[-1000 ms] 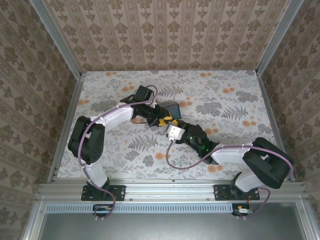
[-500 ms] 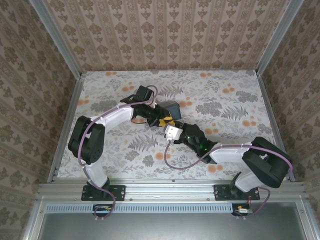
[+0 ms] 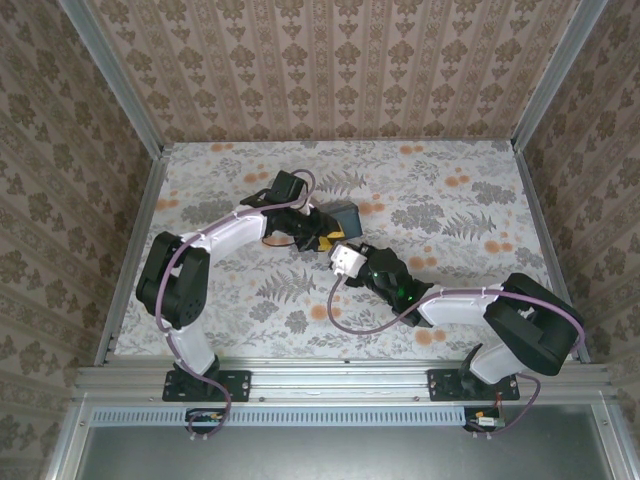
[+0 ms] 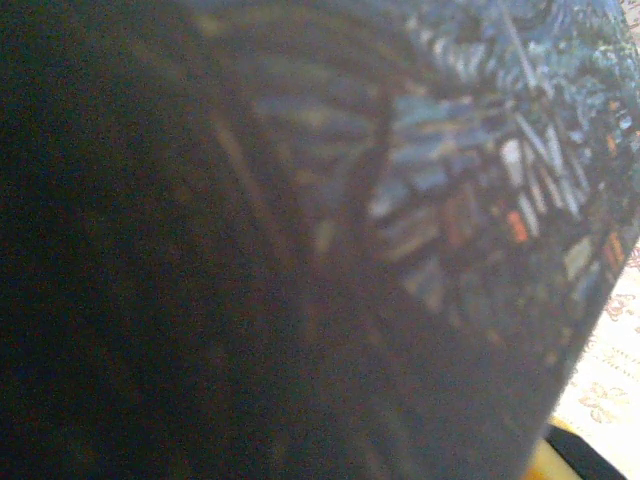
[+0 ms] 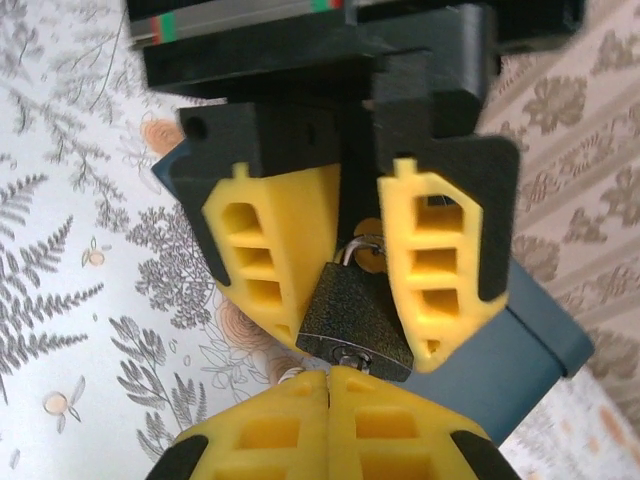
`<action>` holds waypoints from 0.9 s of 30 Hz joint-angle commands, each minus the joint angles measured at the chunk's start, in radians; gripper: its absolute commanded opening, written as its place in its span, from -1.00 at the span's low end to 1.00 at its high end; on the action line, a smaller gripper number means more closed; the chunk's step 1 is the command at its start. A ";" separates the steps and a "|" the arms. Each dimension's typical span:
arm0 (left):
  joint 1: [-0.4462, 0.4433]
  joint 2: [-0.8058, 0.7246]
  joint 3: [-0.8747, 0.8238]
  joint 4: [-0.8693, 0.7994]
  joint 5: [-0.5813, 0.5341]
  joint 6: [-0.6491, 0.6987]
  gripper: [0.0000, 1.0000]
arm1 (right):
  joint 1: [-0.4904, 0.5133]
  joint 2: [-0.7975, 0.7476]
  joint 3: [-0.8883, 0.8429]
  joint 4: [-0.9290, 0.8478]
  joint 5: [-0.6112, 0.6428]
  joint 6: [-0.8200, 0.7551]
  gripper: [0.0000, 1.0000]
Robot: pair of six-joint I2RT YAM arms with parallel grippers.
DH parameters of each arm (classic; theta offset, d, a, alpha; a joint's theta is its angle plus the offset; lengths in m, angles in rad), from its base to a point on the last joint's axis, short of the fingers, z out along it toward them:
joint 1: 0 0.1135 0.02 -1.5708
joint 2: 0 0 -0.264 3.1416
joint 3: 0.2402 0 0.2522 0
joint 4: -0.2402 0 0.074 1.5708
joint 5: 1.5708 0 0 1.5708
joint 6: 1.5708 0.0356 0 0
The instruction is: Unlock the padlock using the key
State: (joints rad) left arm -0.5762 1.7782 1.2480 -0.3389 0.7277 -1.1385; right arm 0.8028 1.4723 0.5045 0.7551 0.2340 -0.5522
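Where the white left arm (image 3: 225, 228) reaches across the flower-patterned counter (image 3: 460, 190), its left claw (image 5: 358, 342) clamps the small dark padlock (image 5: 350, 308) between two yellow fingers (image 5: 265, 255). The thin metal shackle (image 5: 352, 250) points back into the claw and the keyhole end faces away. Just behind the padlock sits the blue box with swirl-painted sides (image 5: 530, 340). The left wrist camera is so close to it that the paint blurs, and whether the box is open, or what it holds, cannot be told. From the right, the right claw (image 5: 330, 385) is closed. Its yellow tips pinch the small silvery-grey metal key (image 5: 349, 357) at the padlock's underside, and a thin ring (image 5: 291, 376) peeks out beside them.
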 commanded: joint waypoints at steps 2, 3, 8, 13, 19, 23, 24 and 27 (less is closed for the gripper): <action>-0.005 -0.073 -0.017 0.037 0.060 -0.030 -1.00 | -0.016 -0.003 0.000 -0.007 0.135 0.268 -1.00; -0.005 -0.077 -0.019 0.039 0.062 -0.032 -1.00 | -0.017 0.000 -0.007 0.010 0.156 0.298 -1.00; -0.006 -0.097 -0.041 0.044 0.060 -0.035 -1.00 | -0.047 -0.019 -0.015 0.013 0.187 0.479 -1.00; -0.004 -0.099 -0.050 0.052 0.054 -0.036 -1.00 | -0.064 -0.072 -0.021 0.003 0.038 0.630 -1.00; 0.008 -0.099 -0.056 0.045 0.062 -0.023 -1.00 | -0.065 -0.175 -0.039 -0.121 -0.100 0.402 -0.51; 0.009 -0.101 -0.052 0.038 0.068 -0.019 -1.00 | -0.067 -0.168 -0.073 -0.087 -0.099 0.184 -0.38; 0.009 -0.101 -0.051 0.038 0.067 -0.018 -1.00 | -0.067 -0.153 -0.068 -0.083 -0.095 0.145 -0.39; 0.009 -0.103 -0.048 0.034 0.069 -0.018 -1.00 | -0.065 -0.097 -0.052 -0.039 -0.089 0.041 -0.42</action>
State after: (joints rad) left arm -0.5743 1.7245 1.1976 -0.3115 0.7567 -1.1709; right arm 0.7357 1.3361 0.4477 0.6876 0.1635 -0.3420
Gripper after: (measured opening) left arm 0.280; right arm 0.295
